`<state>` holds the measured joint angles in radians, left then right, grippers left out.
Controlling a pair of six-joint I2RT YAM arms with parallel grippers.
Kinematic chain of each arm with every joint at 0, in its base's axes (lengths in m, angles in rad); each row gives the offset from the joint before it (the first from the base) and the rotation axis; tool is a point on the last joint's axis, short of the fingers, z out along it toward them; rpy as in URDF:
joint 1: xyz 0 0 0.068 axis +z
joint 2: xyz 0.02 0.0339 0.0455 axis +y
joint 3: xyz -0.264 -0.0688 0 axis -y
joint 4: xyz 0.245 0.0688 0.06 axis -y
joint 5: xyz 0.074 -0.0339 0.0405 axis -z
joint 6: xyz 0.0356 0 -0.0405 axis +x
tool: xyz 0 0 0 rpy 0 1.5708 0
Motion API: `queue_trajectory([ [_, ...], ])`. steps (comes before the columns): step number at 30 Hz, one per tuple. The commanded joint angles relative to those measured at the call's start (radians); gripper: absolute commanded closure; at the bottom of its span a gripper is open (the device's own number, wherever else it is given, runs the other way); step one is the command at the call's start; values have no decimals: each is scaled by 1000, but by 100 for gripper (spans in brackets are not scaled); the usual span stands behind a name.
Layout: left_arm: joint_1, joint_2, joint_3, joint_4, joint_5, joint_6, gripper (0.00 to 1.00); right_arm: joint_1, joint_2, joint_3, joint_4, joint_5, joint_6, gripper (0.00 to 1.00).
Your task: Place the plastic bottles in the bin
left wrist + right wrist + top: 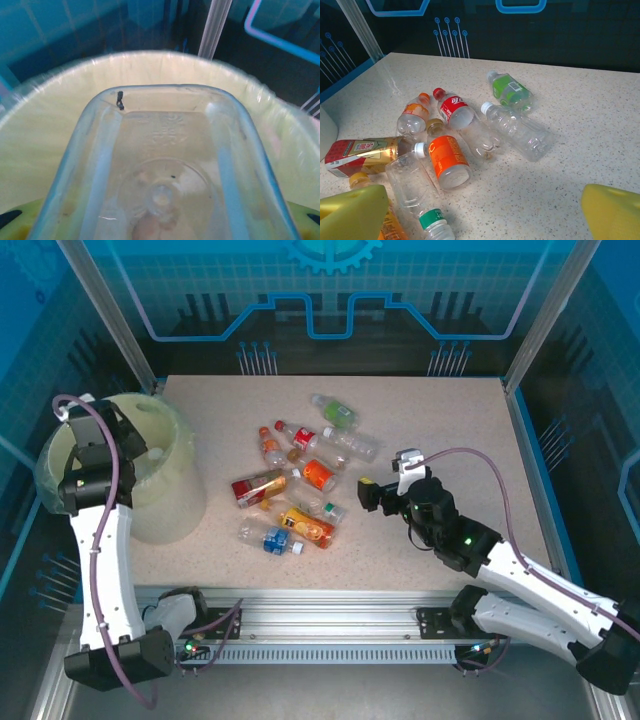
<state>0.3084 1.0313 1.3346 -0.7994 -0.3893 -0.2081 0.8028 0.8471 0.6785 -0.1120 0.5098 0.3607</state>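
Clear bottle [161,165] in part-closed left gripper [161,222], over the bin [45,130]

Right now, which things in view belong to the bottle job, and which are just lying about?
Job: bin; clear bottle in left gripper over it; loose bottles on the table.
Just there: front rail; purple arm cables.

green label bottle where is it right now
In the top view the green-label bottle lies farthest back, around mid-width, right of the bin, just behind the clear unlabelled bottle.
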Motion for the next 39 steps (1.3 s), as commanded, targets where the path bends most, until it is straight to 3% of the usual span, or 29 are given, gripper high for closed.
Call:
queue_trajectory([
  [1, 38, -7, -33, -32, 183, -34, 51, -21, -13, -18, 2, 14, 30, 0],
  [4, 47, 12, -61, -32, 263, -63, 50, -31, -8, -27, 15, -3, 46, 0],
  [12, 59, 72, -68, -41, 347, -88, 39, -39, -15, -25, -12, -23, 56, 0],
  [20, 58, 70, -36, -56, 363, -91, 24, -41, -20, -39, -18, -26, 84, 0],
  [31, 59, 22, 77, -102, 425, -109, 12, -45, -19, -51, -24, -19, 121, 0],
  [35, 57, -11, 121, -90, 519, -149, 7, -48, -16, -56, -12, -19, 136, 0],
  [39, 56, -50, 124, -11, 687, -178, 1, -49, -17, -65, -1, -21, 144, 0],
])
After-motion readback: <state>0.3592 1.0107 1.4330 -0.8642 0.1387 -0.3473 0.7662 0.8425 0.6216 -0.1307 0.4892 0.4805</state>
